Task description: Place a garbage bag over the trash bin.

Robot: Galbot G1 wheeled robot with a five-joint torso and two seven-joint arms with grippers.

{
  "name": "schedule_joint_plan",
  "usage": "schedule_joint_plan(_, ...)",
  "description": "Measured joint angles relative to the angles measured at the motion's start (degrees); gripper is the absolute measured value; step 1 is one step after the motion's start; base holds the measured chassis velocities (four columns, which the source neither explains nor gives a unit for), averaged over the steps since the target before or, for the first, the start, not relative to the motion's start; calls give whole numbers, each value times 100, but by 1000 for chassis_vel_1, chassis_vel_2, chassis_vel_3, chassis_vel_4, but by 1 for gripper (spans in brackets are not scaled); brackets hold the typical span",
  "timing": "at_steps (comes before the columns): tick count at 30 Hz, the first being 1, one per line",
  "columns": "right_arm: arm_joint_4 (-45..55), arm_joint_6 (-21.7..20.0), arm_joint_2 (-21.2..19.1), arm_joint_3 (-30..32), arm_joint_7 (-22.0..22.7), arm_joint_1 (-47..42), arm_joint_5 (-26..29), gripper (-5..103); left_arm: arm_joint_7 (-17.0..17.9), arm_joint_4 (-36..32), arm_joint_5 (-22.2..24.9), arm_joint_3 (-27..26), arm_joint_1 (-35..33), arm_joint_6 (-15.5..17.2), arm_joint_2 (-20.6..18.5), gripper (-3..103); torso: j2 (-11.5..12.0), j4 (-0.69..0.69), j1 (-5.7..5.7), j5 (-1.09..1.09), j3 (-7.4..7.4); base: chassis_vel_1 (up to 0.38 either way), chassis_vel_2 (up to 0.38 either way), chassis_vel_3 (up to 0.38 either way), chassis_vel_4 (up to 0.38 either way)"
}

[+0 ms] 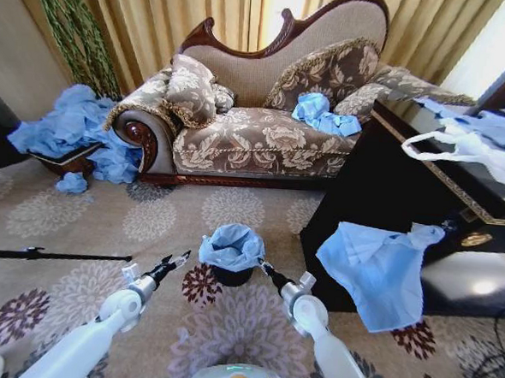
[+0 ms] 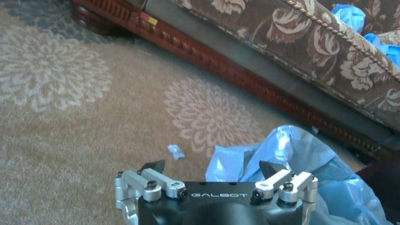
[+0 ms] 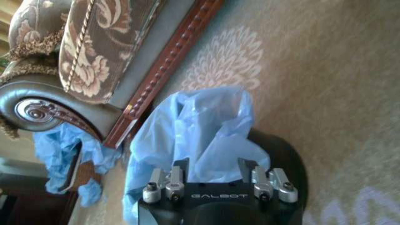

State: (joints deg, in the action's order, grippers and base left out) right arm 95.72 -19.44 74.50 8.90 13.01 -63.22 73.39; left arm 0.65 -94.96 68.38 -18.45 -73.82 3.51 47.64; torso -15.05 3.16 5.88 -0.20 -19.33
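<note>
The small black trash bin (image 1: 231, 277) stands on the carpet just ahead of me, with the crinkled light-blue garbage bag (image 1: 231, 245) draped over its top. My left gripper (image 1: 176, 262) hovers open to the left of the bin, a short gap away from the bag. The left wrist view has this gripper (image 2: 212, 167) with its fingers wide apart and the bag (image 2: 300, 161) just beyond them. My right gripper (image 1: 266, 268) sits at the bag's right edge. From the right wrist, that gripper (image 3: 214, 163) stands open against the bag (image 3: 194, 124), the bin's (image 3: 284, 152) dark side beside it.
A patterned sofa (image 1: 256, 138) stands behind the bin, with a blue bag (image 1: 324, 114) on its seat. A heap of blue bags (image 1: 72, 131) lies at its left end. A black table (image 1: 407, 190) on the right carries a bigger blue bag (image 1: 381, 265) and a white handled bag (image 1: 478, 151). A black rod (image 1: 43, 254) lies on the carpet, left.
</note>
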Motion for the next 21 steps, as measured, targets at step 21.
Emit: schedule_joint_plan(21, -7, 2, 54, -183, -90, -58, -435, 30, -1, 147, 7, 30, 65, -21, 34, 100, -1, 0, 0, -1, 0, 0, 0, 0, 0)
